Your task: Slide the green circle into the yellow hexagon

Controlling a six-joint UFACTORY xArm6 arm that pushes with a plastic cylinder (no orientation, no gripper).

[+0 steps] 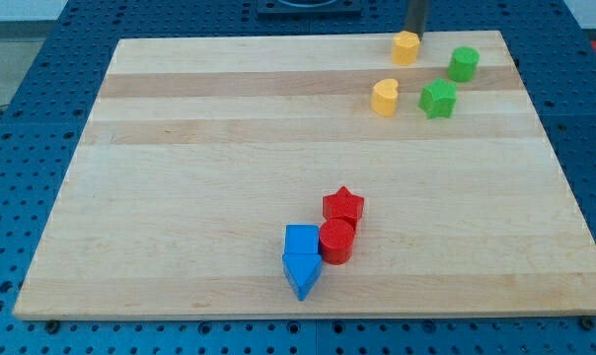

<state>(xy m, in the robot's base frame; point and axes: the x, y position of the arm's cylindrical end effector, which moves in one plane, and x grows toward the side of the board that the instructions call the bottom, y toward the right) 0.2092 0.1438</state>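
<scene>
The green circle [464,63] stands near the board's top right corner. The yellow hexagon [406,46] sits to its left at the board's top edge, a short gap apart. My tip [415,33] comes down at the view's top and ends just above and right of the yellow hexagon, touching or nearly touching it. The tip is left of the green circle and apart from it.
A green star [438,99] lies below the green circle, with a yellow heart [385,97] to its left. Near the bottom centre cluster a red star [343,206], a red cylinder [336,241], a blue square [301,240] and a blue triangle-like block [302,275]. The wooden board [180,197] lies on a blue perforated table.
</scene>
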